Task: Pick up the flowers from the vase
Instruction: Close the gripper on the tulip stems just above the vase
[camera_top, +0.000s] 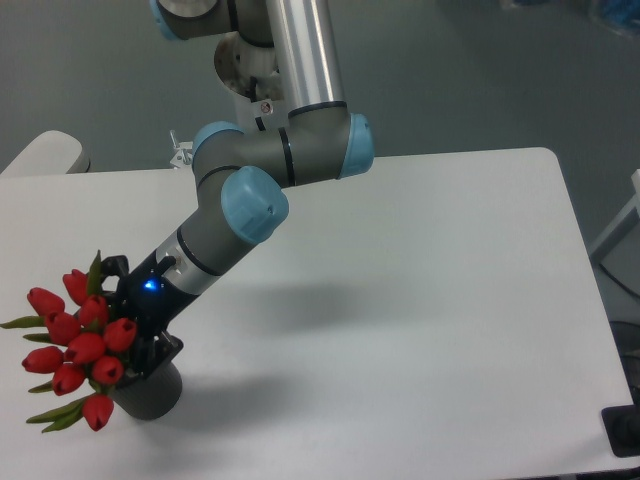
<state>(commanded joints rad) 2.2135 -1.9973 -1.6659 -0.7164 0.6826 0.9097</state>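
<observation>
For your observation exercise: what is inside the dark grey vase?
The vase holds red tulip flowers, leaning out left. Their stems and the vase opening are hidden by the buds and the claw.

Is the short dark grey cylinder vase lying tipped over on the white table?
No, the short dark grey cylinder vase stands upright on the white table, with the red tulip flowers in its top.

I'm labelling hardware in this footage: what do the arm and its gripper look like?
The arm has shiny silver tubes, grey joint housings and round light-blue caps. The gripper is black, with a glowing blue light at its base. No loose cables show.
</observation>
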